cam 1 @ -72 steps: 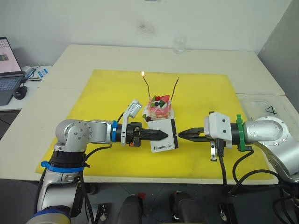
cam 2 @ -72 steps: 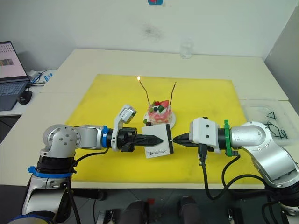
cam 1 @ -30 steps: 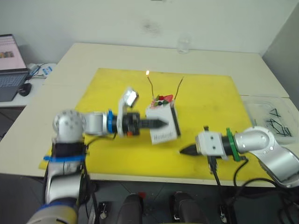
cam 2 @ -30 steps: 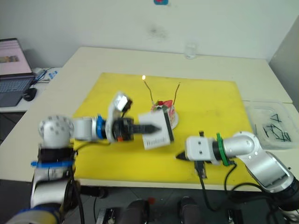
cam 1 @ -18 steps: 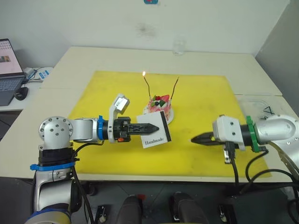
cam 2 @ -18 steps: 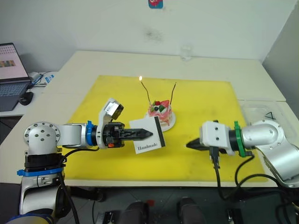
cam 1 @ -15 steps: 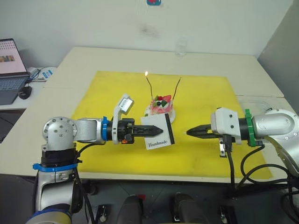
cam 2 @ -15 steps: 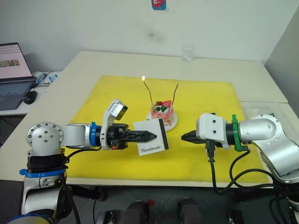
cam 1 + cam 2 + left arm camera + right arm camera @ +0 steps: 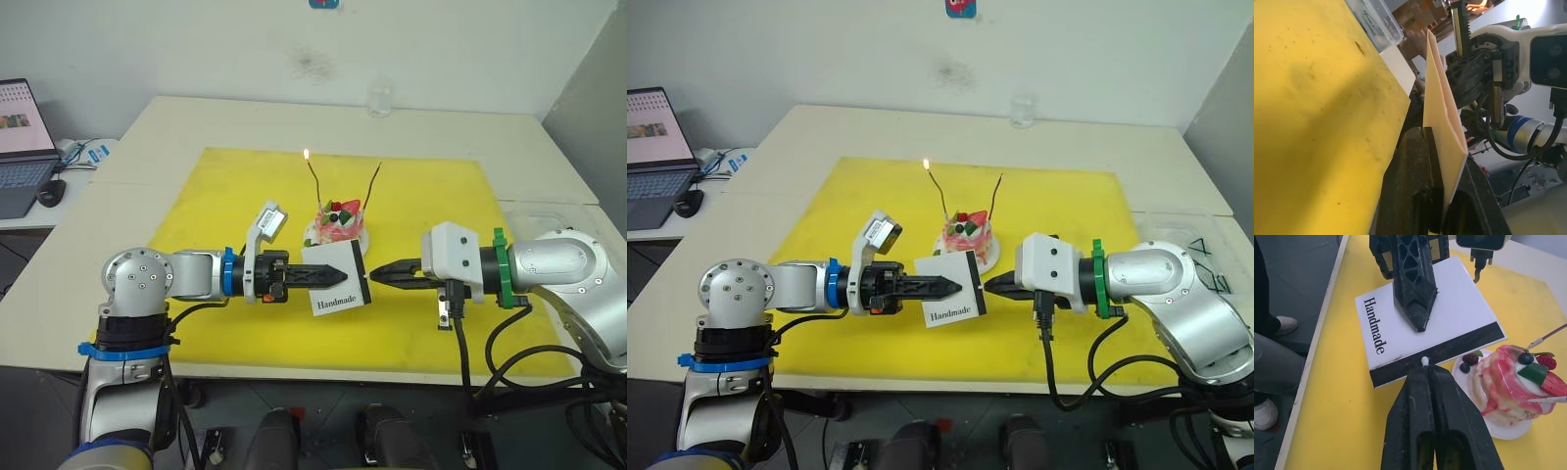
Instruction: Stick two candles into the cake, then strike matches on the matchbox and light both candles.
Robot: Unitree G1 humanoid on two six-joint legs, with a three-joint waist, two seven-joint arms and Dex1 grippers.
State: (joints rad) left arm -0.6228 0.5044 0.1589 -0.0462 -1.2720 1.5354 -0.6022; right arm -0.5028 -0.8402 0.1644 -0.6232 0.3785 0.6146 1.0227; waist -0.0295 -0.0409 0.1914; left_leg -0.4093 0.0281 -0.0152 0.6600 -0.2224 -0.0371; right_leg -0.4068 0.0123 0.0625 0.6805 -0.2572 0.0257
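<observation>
Your left gripper (image 9: 338,274) clamps the matchbox (image 9: 336,286), held up off the yellow mat (image 9: 196,206). Your right gripper (image 9: 1423,367) is pinched closed on a match (image 9: 1424,361), its pale tip touching the box's black strip. The cake (image 9: 338,223) sits just behind the matchbox, both candles (image 9: 939,193) stuck in, one lit.

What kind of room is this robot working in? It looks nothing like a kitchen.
Probably an office or lab used for robot trials: plain cream tables pushed together against a bare white wall, an open laptop at the side, and a bright yellow mat laid out under a small pink cake.
</observation>
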